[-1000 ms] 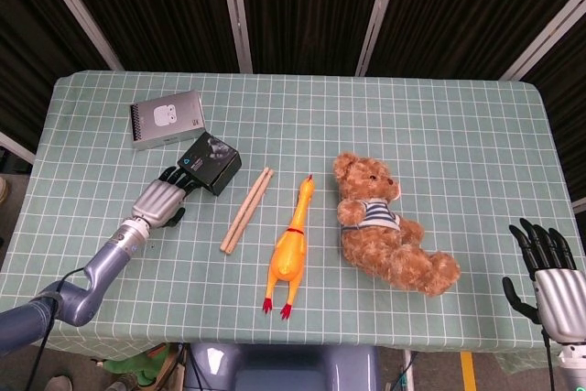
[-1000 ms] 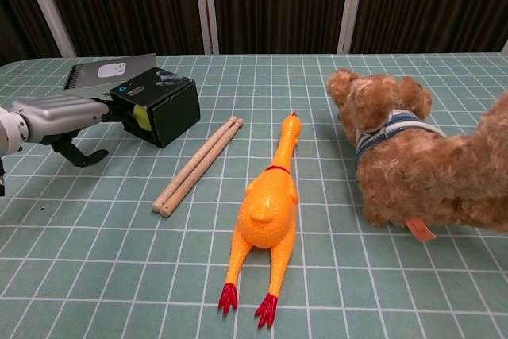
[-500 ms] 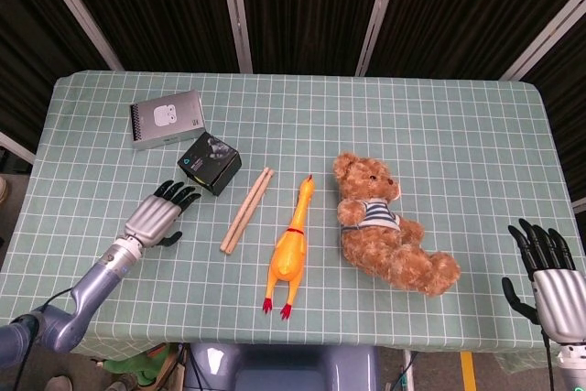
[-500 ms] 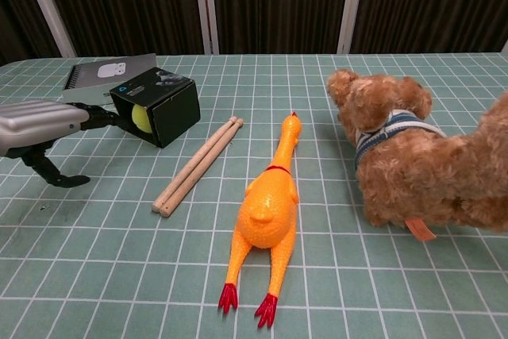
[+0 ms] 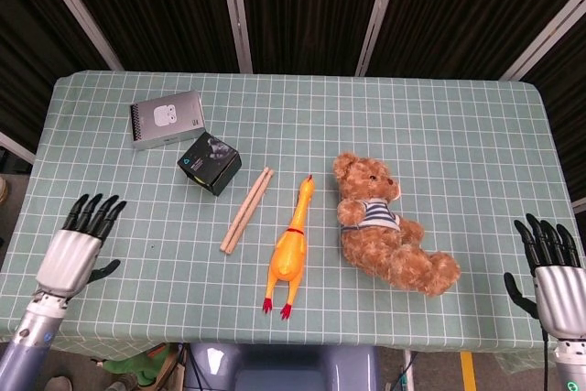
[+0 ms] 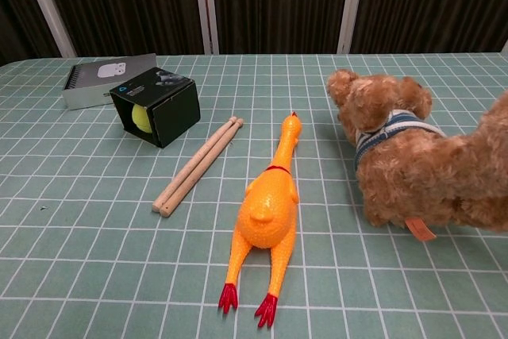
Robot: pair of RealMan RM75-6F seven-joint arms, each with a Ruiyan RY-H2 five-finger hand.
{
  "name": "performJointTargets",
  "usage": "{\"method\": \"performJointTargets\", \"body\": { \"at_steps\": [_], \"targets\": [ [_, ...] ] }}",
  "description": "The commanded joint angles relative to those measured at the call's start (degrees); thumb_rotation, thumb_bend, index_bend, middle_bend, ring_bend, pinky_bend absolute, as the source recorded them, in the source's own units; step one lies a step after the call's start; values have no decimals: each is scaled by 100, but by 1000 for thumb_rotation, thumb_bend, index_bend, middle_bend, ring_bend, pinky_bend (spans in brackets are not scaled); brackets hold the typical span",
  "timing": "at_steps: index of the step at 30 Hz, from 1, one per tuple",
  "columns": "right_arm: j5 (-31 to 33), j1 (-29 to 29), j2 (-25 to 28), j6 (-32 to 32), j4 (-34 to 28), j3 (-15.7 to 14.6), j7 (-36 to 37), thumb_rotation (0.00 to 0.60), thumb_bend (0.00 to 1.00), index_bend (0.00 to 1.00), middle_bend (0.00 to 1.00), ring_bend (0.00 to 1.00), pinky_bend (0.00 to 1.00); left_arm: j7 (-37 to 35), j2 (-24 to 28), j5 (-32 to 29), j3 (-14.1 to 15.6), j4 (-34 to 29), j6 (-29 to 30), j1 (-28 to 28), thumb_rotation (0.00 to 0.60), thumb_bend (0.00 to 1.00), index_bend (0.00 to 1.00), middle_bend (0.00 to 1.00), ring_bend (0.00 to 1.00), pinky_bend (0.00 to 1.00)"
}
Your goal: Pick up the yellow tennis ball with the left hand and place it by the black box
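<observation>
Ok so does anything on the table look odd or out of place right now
One thing: the yellow tennis ball sits tucked inside the black box, which rests flat; in the head view the ball is hidden. The rubber chicken, drumsticks and teddy bear lie undisturbed.

From the head view I cannot see the yellow tennis ball [image 6: 142,117]; the black box [image 5: 210,162] covers it. Only the chest view shows it, inside the box's open left side, partly masked by the box.

Chest view: neither hand appears. The teddy bear [image 6: 421,160] runs off the right edge, its lower body cut. The grey box [image 6: 107,79] at the table's far left is partly behind the black box.

Head view: my left hand [image 5: 77,244] and right hand [image 5: 552,274] sit at the near corners, forearms cut by the bottom edge. Print on both boxes is too small to read.
</observation>
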Motion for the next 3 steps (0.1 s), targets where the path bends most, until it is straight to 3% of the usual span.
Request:
{"method": "performJointTargets", "body": {
  "at_steps": [1, 3],
  "targets": [
    [47, 34, -31, -76, -15, 12, -77, 600, 402, 0, 0, 0, 0, -235, 240, 309, 174, 35, 658, 571, 600, 70, 34, 54, 0, 0],
    [54, 44, -54, -113, -12, 1, -161, 600, 386, 0, 0, 0, 0, -288, 270, 370, 155, 76, 767, 626, 600, 70, 34, 56, 0, 0]
  ]
}}
